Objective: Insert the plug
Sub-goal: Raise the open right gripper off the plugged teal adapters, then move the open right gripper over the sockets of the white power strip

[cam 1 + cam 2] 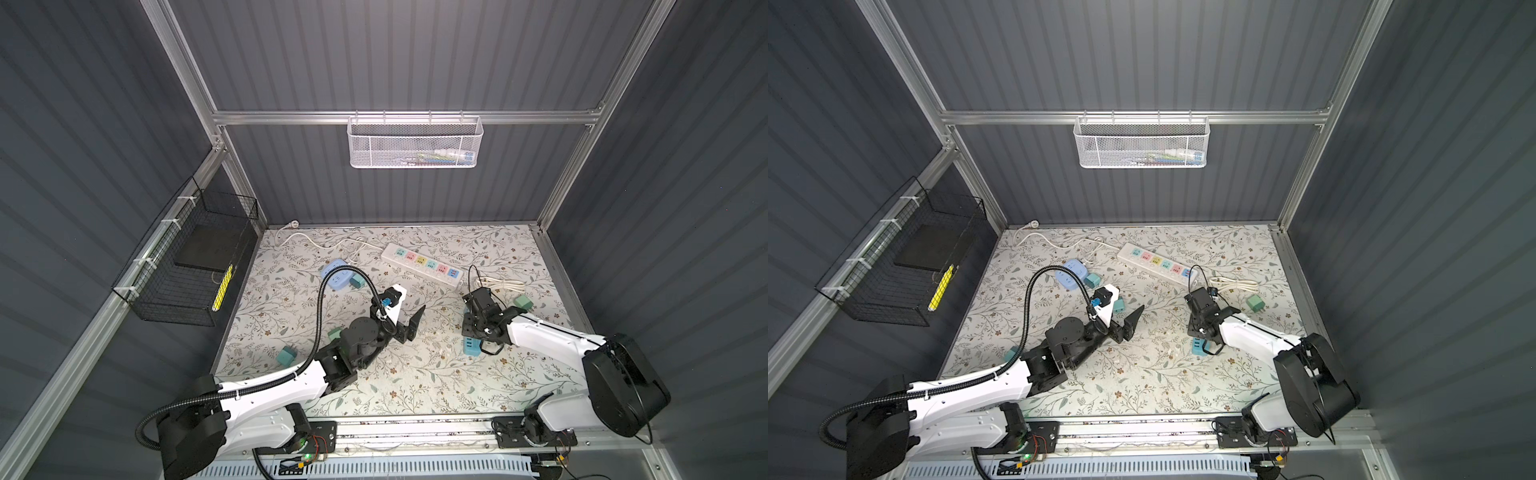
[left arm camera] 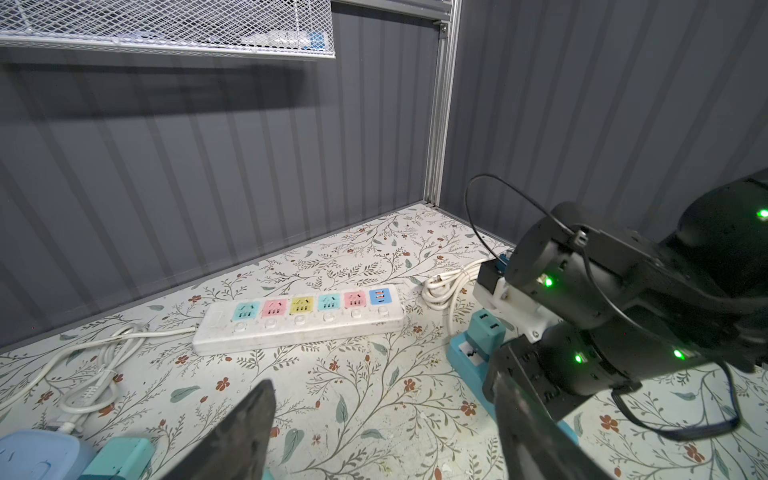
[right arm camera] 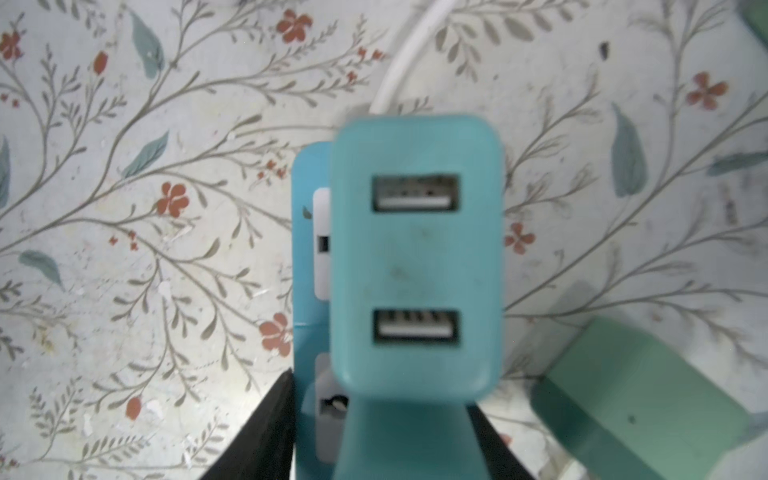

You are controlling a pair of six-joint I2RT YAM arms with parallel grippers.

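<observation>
Right gripper (image 3: 382, 395) points down over the plug (image 3: 415, 249), right of mid-table. The plug is teal with two USB ports facing up. It stands on a blue block (image 3: 309, 232) with a white socket face; its prongs are hidden, so seating cannot be told. Right fingers (image 3: 266, 436) are about half open. One lies against the block's side and the other against the plug's far side. Contact looks likely on both, but whether there is a firm grip cannot be told. In both top views the plug (image 1: 472, 345) (image 1: 1198, 347) sits under the right wrist, nearer than the strip (image 1: 422, 266) and well apart from it.

Left gripper (image 2: 382, 382) hovers left of centre above the table (image 1: 415, 386), tilted toward the strip. Its fingers (image 2: 245, 436) are spread wide, with nothing between them and touching nothing. In the left wrist view the strip (image 2: 299, 320) lies flat beyond the fingers, with five coloured sockets and a USB end. The plug (image 2: 486, 328) on its block (image 2: 465, 357) shows to the right of the strip, partly behind the right arm.

A spare plug (image 3: 640, 399) lies just beside the block and apart from it. Another (image 1: 523, 303) lies farther right, near a coiled white cable (image 1: 500, 284). A boxy adapter (image 1: 336, 278) sits far left of the left gripper.
</observation>
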